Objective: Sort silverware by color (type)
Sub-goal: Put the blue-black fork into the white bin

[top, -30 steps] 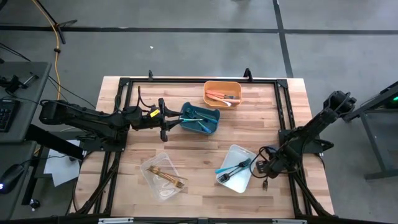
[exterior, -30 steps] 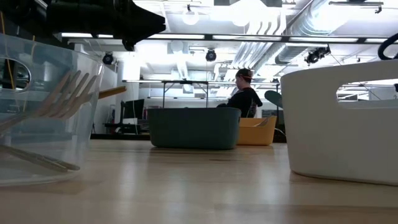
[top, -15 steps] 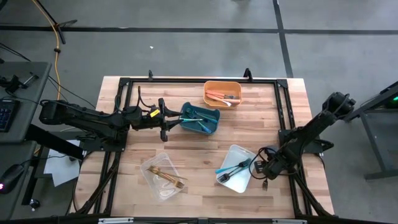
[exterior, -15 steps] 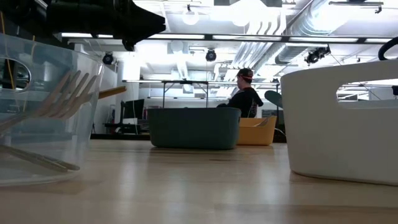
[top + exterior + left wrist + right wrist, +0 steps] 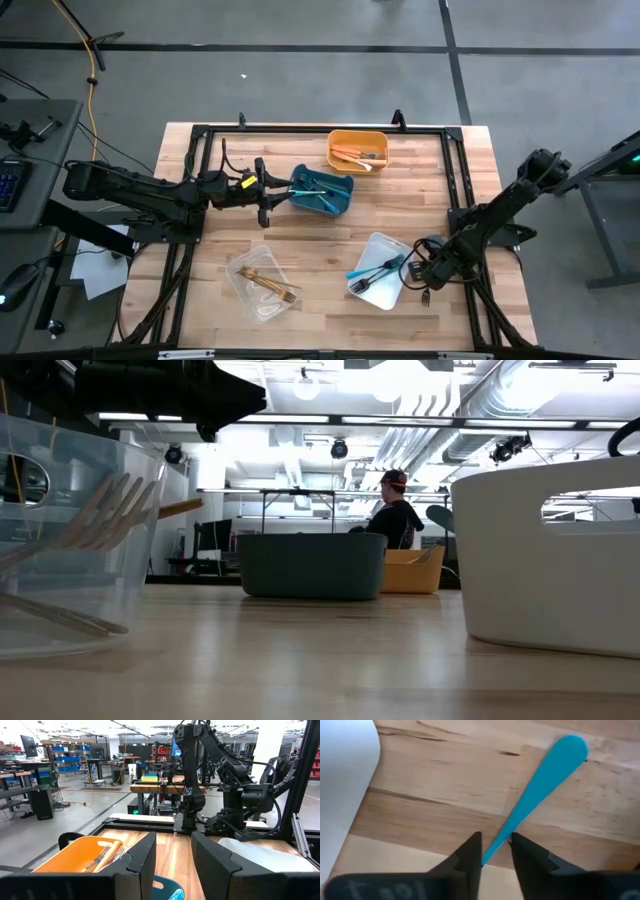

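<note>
My right gripper (image 5: 495,851) points down at the table's right side (image 5: 425,272), just right of the white bin (image 5: 382,270). It is closing on a teal-blue handled piece of silverware (image 5: 540,785) that lies on the wood. That bin holds a teal piece (image 5: 360,271) and a dark fork (image 5: 382,266). My left gripper (image 5: 173,855) hangs level and open at the left rim of the teal bin (image 5: 322,191), with nothing between its fingers. Salmon-orange pieces lie in the orange bin (image 5: 358,150). Gold forks lie in the clear bin (image 5: 262,285). My right gripper has the teal-blue handle (image 5: 502,837) between its two fingertips, partway along its length. The fingers come from above, pointing down, and lie across the handle. The handle's rounded free end (image 5: 570,745) rests on the table; the other end is hidden under the gripper.
A black frame (image 5: 455,200) runs around the work area, close to my right arm. A small dark pronged piece (image 5: 427,297) lies on the table near the right gripper. Bare wood lies between the bins. A person (image 5: 395,515) sits in the room beyond the table.
</note>
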Controlling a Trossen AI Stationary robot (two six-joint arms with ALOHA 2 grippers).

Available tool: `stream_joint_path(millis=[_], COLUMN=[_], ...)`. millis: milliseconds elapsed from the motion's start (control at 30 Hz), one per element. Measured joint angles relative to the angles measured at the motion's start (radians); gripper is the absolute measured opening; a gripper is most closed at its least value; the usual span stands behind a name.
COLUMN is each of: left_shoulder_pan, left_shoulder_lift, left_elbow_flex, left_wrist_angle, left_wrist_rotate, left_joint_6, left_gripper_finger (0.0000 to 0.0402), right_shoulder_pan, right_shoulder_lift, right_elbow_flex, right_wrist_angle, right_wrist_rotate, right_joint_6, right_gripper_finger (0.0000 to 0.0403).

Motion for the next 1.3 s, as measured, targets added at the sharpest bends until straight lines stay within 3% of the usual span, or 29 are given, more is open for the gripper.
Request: stream_joint_path(millis=[200,367,800,1000,1300], left_shoulder_pan=[0.000,0.000,0.000,0.000,0.000], left_shoulder_lift=[0.000,0.000,0.000,0.000,0.000], left_elbow_flex=[0.000,0.000,0.000,0.000,0.000], left_wrist_angle=[0.000,0.000,0.000,0.000,0.000], left_wrist_rotate=[0.000,0.000,0.000,0.000,0.000], left_joint_6=[0.001,0.001,-0.008,-0.009,-0.009], left_gripper_finger=[0.0115,0.0115,0.0115,0.0115,0.0115], right_shoulder_pan=[0.000,0.000,0.047,0.058,0.056], right_shoulder_lift=[0.002,0.002,0.003,0.002,-0.005], right_elbow_flex=[-0.001,-0.002,-0.004,-0.004,0.043], right_wrist_angle=[-0.019,-0.021,-0.030,-0.028,-0.028], right_wrist_rotate=[0.031,0.034,0.061,0.060,0.065], right_joint_6=[-0.045,-0.039,0.015,0.018,-0.181], right_gripper_finger=[0.0032,0.0012,0.0110,0.0114,0.0114])
